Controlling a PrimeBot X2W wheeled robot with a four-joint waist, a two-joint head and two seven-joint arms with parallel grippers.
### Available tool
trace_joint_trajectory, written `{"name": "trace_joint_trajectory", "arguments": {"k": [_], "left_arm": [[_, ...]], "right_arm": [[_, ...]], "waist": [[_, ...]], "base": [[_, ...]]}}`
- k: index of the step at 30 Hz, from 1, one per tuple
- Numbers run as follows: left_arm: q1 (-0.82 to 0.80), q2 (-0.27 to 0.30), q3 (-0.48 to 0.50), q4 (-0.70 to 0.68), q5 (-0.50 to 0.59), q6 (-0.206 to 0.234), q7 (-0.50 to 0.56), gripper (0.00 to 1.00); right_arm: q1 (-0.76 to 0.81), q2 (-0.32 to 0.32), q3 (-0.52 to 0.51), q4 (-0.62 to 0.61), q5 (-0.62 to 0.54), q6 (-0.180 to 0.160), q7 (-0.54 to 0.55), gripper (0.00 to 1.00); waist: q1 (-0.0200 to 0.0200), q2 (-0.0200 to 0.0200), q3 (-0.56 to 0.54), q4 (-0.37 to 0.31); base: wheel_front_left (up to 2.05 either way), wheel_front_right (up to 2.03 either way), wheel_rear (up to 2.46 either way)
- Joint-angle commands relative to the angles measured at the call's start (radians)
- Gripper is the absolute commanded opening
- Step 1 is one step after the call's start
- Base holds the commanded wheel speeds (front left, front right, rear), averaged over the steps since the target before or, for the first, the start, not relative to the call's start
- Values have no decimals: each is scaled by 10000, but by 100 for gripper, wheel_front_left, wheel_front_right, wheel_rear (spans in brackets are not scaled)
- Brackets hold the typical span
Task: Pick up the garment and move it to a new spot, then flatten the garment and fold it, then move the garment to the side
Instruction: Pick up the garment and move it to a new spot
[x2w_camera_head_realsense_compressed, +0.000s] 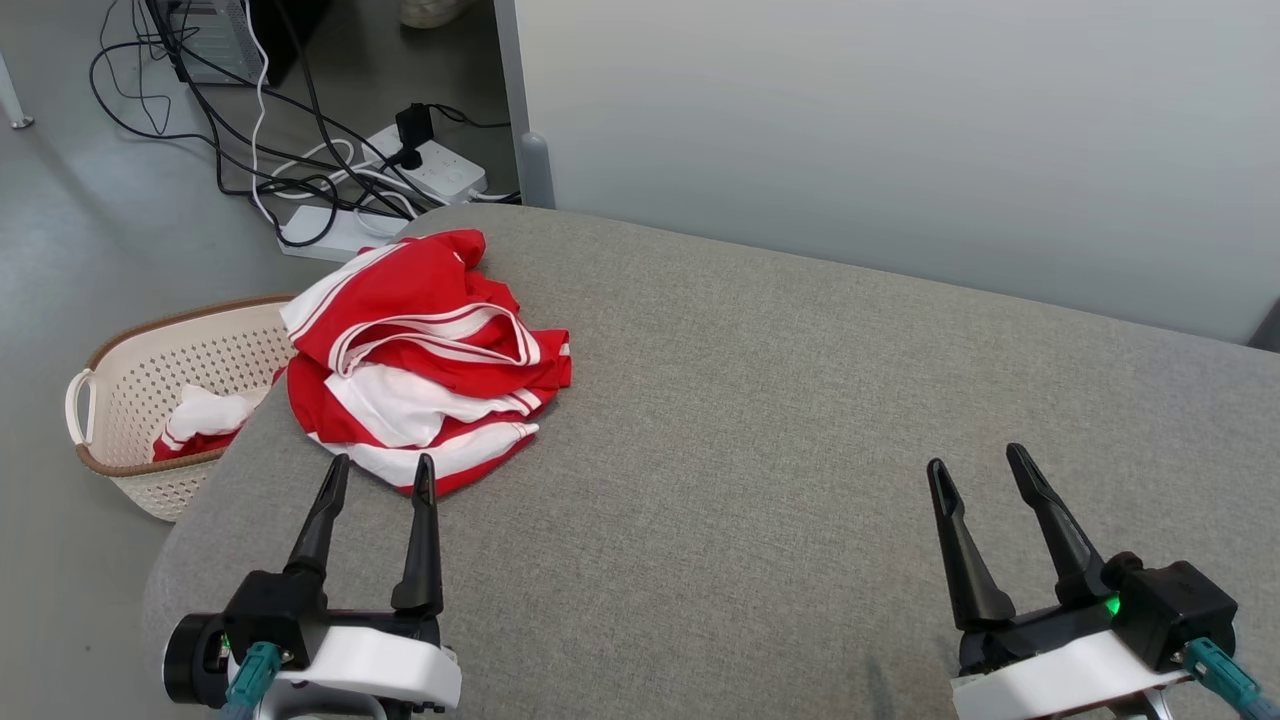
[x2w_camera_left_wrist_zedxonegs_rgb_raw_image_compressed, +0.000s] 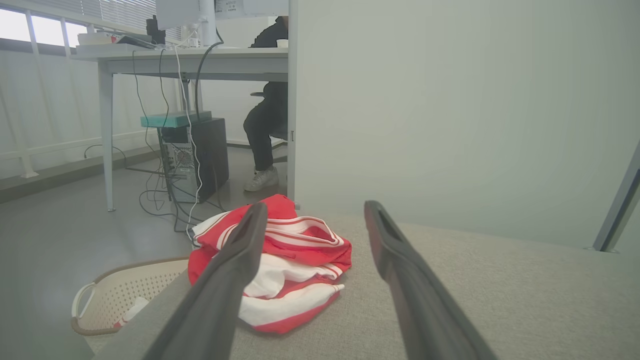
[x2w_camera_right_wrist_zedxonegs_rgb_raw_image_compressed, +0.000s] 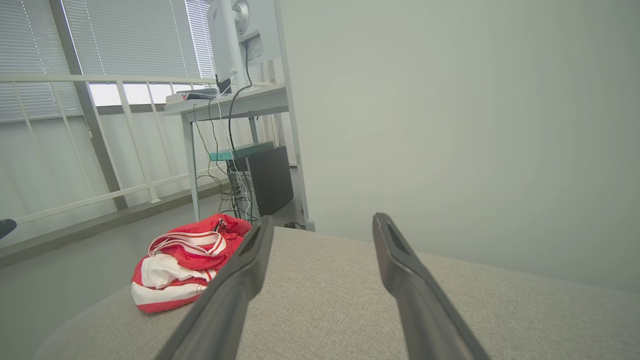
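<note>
Left end effector (x2w_camera_head_realsense_compressed: 382, 465) & right end effector (x2w_camera_head_realsense_compressed: 975, 458), both wide, empty. Red-white garment (x2w_camera_head_realsense_compressed: 420, 360) bunched at left edge of grey padded surface (x2w_camera_head_realsense_compressed: 750, 400), just ahead of left one; a nudge w/o firm pinch could tip it into basket (x2w_camera_head_realsense_compressed: 140, 390) below

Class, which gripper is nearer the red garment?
The left gripper, its tips right by the garment; the right gripper sits far across the cushion.

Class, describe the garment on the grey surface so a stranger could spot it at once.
Find the grey cushioned surface. Near its far left corner lies a crumpled red-and-white garment. Similar cloth sits in the cream basket on the floor alongside, but this heap is on the surface.
</note>
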Motion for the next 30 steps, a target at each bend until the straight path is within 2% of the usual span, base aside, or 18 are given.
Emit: {"name": "trace_joint_trajectory", "arguments": {"k": [1,16,24,30], "left_arm": [[-445,45,317,-239,57,94,-101,100],[-1187,45,243,529,-430,271,-101,100],[-2874,45,22,1855,-935,706,-12,100],[-4573,45,-76,3284,-1611,1217,132,100]], "right_arm": [[-263,-103,229,-319,41,71,-132,100],[-227,-348,275,-331,73,71,-132,100],[-456,-733,378,-421,59,71,-132,100],[-787,-1161,403,-511,106,71,-132,100]], "waist": [[0,0,12,0],[0,0,295,-40],[0,0,1129,-287],[0,0,2047,-508]], "base": [[0,0,0],[0,0,0],[0,0,0],[0,0,0]]}}
